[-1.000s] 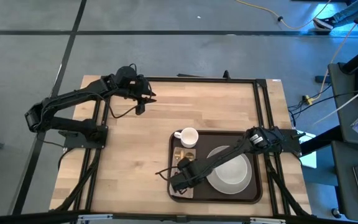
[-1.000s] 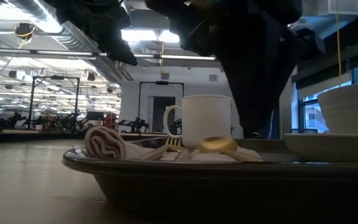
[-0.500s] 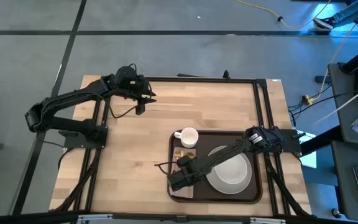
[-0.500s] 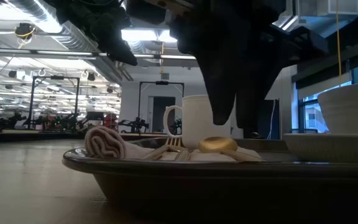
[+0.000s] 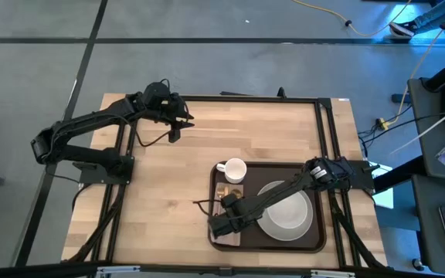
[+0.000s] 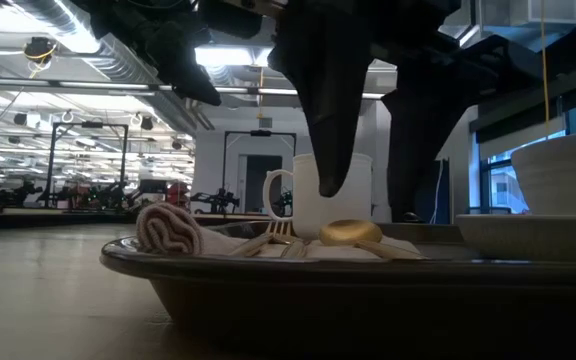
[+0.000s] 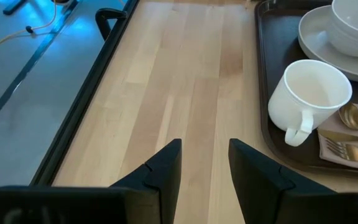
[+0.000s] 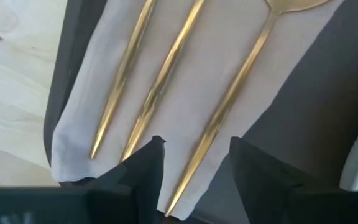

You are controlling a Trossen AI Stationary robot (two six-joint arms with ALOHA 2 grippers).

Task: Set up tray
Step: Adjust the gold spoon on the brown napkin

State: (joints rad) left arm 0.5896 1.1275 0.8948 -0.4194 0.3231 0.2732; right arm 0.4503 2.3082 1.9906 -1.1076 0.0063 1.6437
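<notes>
The dark brown tray lies on the table's right near part. It carries a white mug, a white plate with a bowl, and along its left side a pale napkin bearing a gold fork, knife and spoon. My right gripper hangs open just above the napkin's near end, and the spoon's handle lies below the gap. In the low view its fingertips stop short of the cutlery. My left gripper waits open over the table's far left.
Bare wooden table stretches left of the tray and across the far side. The napkin's bunched end rises above the tray's rim. A black frame borders the table. The mug's handle points away from the plate.
My right gripper has opened wider above the cutlery, as the low view shows. It has also shifted slightly toward the table's left. The cutlery, napkin and tray lie where they were.
</notes>
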